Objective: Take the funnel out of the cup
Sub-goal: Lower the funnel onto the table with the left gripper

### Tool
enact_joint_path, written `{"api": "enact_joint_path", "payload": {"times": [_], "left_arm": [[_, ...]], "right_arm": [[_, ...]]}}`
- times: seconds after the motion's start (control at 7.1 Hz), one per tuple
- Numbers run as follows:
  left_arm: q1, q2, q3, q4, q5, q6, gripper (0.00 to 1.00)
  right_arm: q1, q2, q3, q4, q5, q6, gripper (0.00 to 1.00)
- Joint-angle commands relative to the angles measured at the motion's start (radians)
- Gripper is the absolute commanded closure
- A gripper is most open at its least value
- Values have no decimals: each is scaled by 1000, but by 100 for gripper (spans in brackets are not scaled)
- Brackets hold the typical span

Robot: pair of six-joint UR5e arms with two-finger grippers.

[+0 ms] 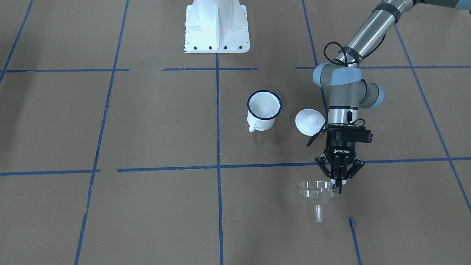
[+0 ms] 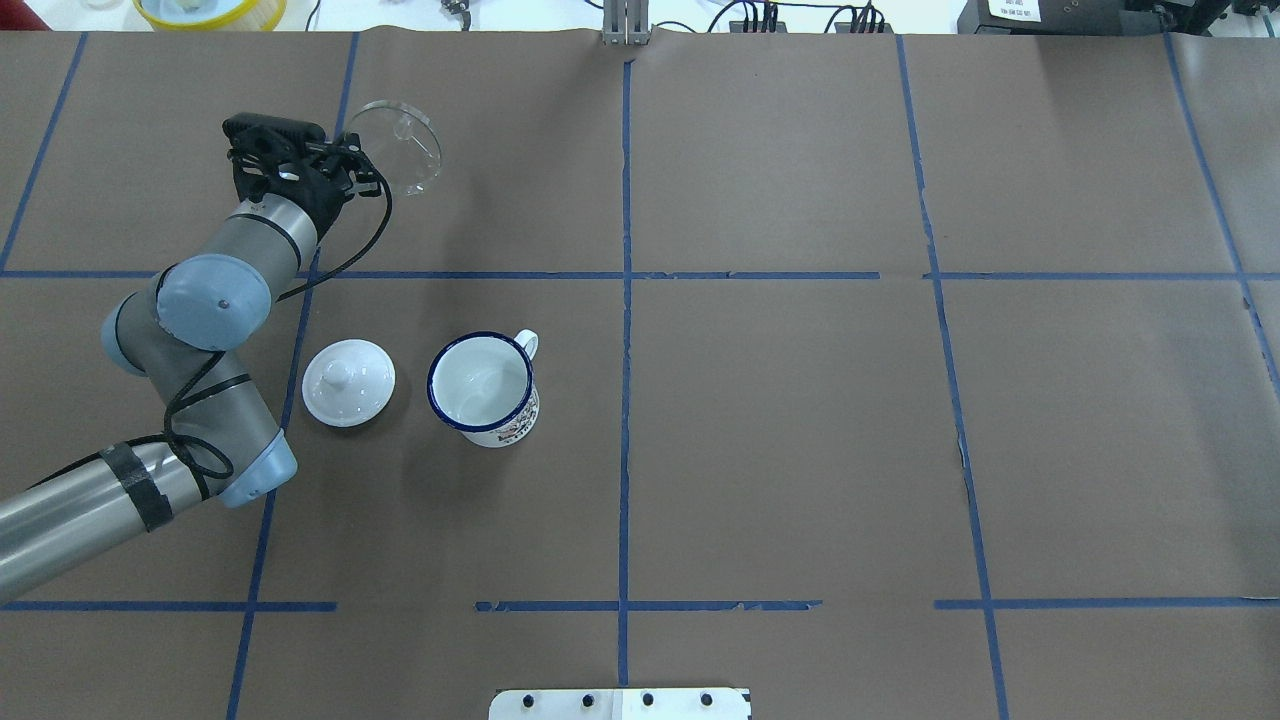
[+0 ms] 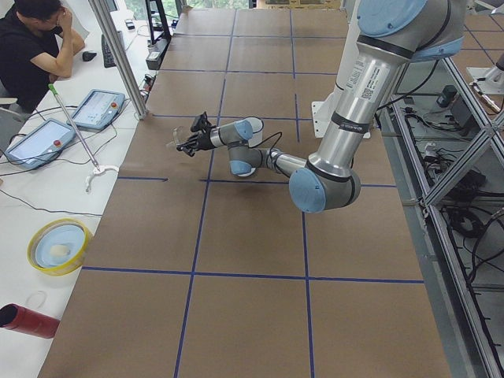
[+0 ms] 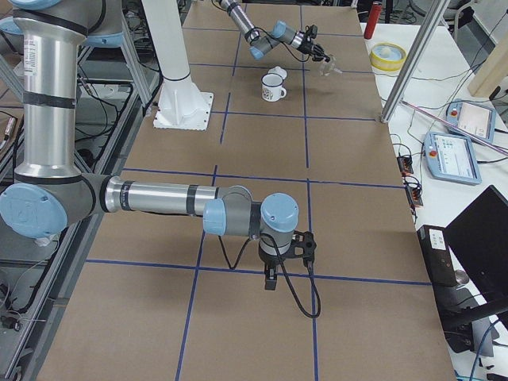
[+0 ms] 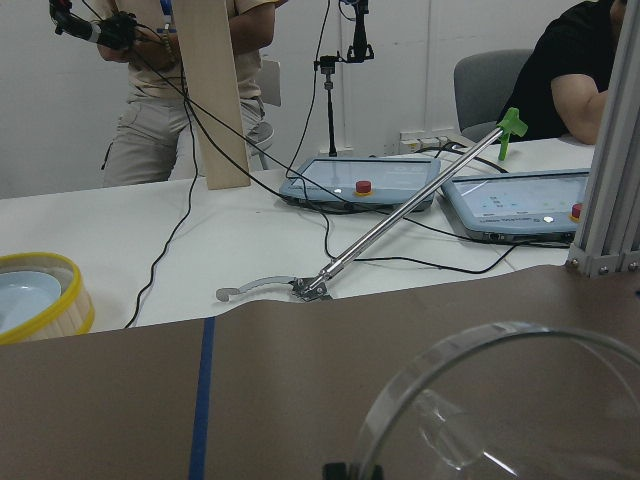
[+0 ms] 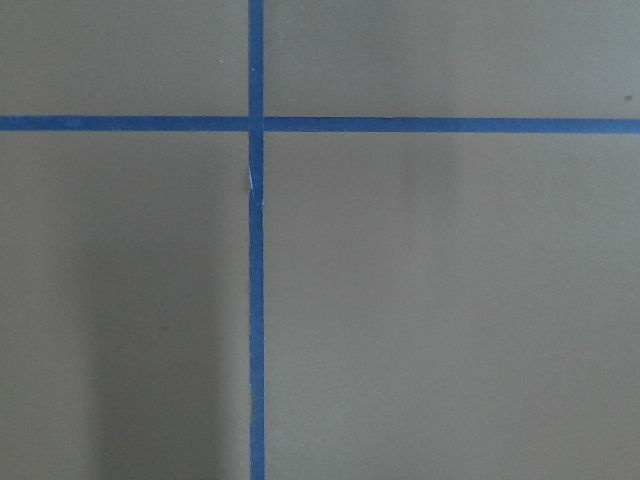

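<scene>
The clear funnel (image 1: 317,189) is out of the cup and hangs from my left gripper (image 1: 338,183), which is shut on its rim. The spout points down toward the table. The funnel also shows in the overhead view (image 2: 400,140) by the left gripper (image 2: 350,165), and its rim fills the lower right of the left wrist view (image 5: 500,400). The white cup (image 1: 264,106) with a dark blue rim stands upright and empty, well apart from the funnel (image 2: 485,385). My right gripper (image 4: 270,279) shows only in the exterior right view, low over the table; I cannot tell if it is open or shut.
A round white domed lid (image 1: 310,122) with a knob lies beside the cup, between it and the left arm (image 2: 348,382). The white robot base (image 1: 217,27) stands at the table's edge. Operators' tablets and a yellow-rimmed bowl (image 3: 59,246) lie on the white bench beyond.
</scene>
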Motion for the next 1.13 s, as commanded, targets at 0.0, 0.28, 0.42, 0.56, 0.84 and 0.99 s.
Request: {"api": "enact_joint_path", "payload": {"times": [0.0,0.28,0.42,0.56,0.84,0.99], "left_arm": [[12,-6,42,-8,30,-1,100],[21,-6,62,-8,44,-1,100],[21,-7,68,-8,46,-1,100],[24,-8,71,-8,44,-1,100],[24,-8,73,-8,44,-1,100],[26,-8,74,-8,44,-1,100]], "right_arm": [[0,0,0,0,0,0,0],[0,0,0,0,0,0,0],[0,0,-1,0,0,0,0],[0,0,-1,0,0,0,0],[0,0,-1,0,0,0,0],[0,0,0,0,0,0,0]]}}
